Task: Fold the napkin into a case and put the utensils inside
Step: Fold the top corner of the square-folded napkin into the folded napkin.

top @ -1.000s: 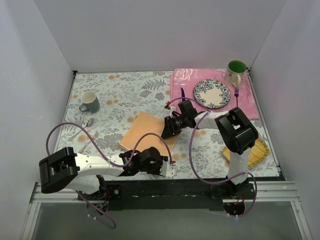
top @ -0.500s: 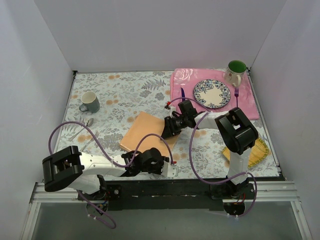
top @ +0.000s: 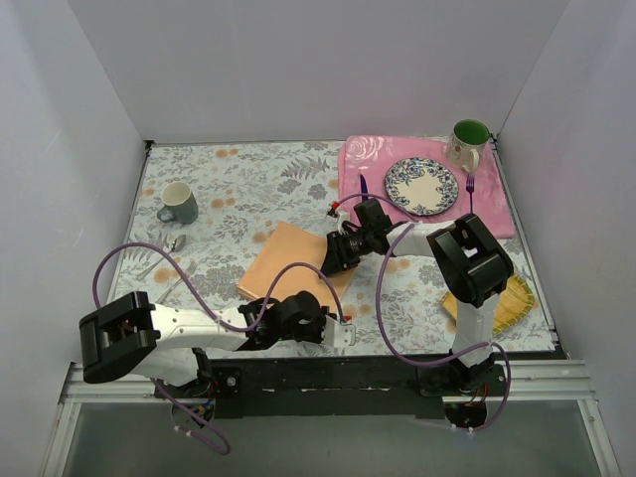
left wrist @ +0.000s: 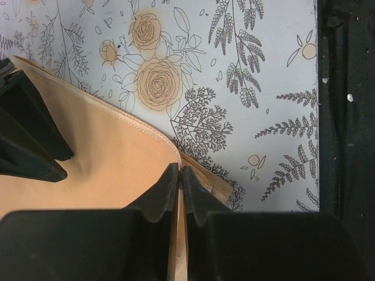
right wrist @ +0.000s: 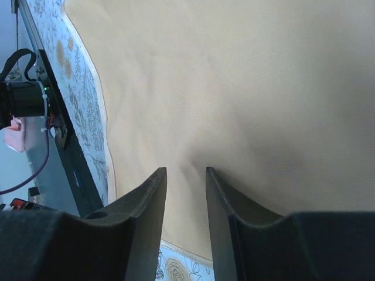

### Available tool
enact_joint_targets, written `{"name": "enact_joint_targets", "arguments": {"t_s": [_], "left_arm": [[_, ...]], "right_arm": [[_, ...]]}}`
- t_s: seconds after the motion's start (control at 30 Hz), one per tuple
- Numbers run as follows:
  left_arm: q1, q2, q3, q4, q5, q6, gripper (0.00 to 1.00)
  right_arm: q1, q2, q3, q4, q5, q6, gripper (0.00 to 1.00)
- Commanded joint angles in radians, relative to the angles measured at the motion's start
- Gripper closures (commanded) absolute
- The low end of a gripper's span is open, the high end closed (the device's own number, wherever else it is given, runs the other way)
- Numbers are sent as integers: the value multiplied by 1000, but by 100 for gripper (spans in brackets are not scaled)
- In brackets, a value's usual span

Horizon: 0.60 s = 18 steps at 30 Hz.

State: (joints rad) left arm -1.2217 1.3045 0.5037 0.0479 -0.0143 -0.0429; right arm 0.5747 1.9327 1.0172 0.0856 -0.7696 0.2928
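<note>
The peach-orange napkin (top: pixel 288 260) lies flat and folded near the table's middle. My left gripper (top: pixel 336 316) sits at its near corner. In the left wrist view the left gripper (left wrist: pixel 180 175) is shut on the upper layer of the napkin (left wrist: pixel 111 164) at its hem, and a lower layer peeks out beside it. My right gripper (top: pixel 334 256) rests on the napkin's right side. It is open, and its fingertips (right wrist: pixel 158 175) press down on the napkin (right wrist: pixel 234 88). The dark purple knife (top: pixel 364 186) and purple fork (top: pixel 470 191) lie either side of the plate (top: pixel 421 186).
The plate sits on a pink floral placemat (top: pixel 497 214) at the back right, with a green mug (top: pixel 467 142) behind it. A grey mug (top: pixel 179 203) and a spoon (top: pixel 164 253) are at the left. A yellow mat (top: pixel 512 303) lies at the near right. The black front rail (left wrist: pixel 345 117) runs close to my left gripper.
My left gripper has closed onto the napkin's near corner. Its arm shifted slightly. The right arm has not moved.
</note>
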Motion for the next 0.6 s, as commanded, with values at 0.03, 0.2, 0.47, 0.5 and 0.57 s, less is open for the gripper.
{"name": "enact_joint_targets", "arguments": {"t_s": [0.03,0.2,0.47,0.5,0.57], "left_arm": [[-6,-22,36,-13,-9,-18,100],[-4,-17,30,-29,-9,-44,100],[-9,-59,50,-86,66,-74,100],[-7,-48,50,-91,69,-80,100],[-7,-53,44,-95,91,-89,100]], "right_arm": [[5,6,6,9,-11,-6,58],[10,-3,-12,9,-14,-12,58],[39,-27,-51,17,-23,-20,59],[46,-32,-58,17,-23,-20,59],[56,-50,-86,14,-33,-20,59]]}}
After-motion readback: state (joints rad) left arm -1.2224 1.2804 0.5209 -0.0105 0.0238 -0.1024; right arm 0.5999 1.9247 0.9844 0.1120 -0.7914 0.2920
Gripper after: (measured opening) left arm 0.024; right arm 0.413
